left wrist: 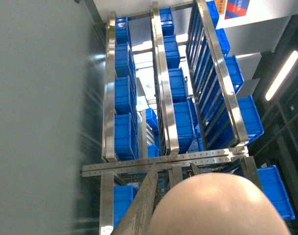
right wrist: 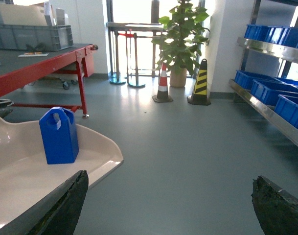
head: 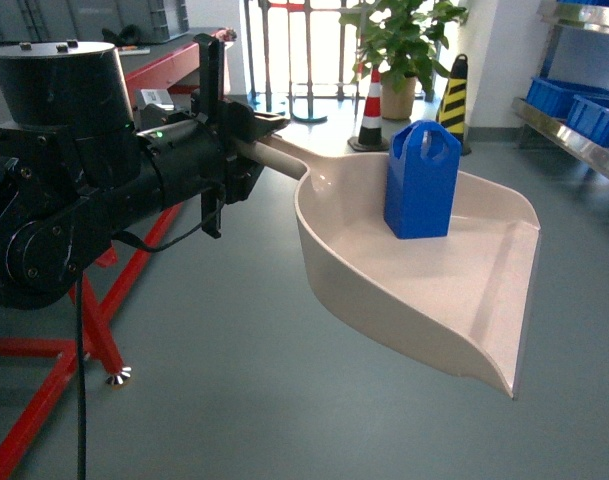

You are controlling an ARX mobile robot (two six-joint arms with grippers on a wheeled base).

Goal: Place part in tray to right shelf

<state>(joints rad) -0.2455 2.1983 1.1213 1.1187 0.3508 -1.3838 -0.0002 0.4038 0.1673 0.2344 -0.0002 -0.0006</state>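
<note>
On the head camera I'm seeing the left gripper [head: 246, 130] clenching the tray [head: 454, 300] by its handle and holding it out above the grey floor [head: 234, 400], with the part [head: 422, 181] standing upright on the tray's bed near the back wall. The left wrist camera is giving me none of that: only the pale rounded handle end [left wrist: 218, 205] up close and a steel rack [left wrist: 163, 98] loaded with blue crates [left wrist: 123, 93] behind it. The right wrist camera is showing the right gripper [right wrist: 168, 205] spread wide with nothing between its fingers [right wrist: 65, 203], the tray and part at left, and the shelf [right wrist: 271, 110] with crates at far right. I'm also seeing a red-framed bench [right wrist: 36, 68], a potted plant [right wrist: 180, 34] and two cones [right wrist: 162, 83]. I'm reading no legible writing.
</note>
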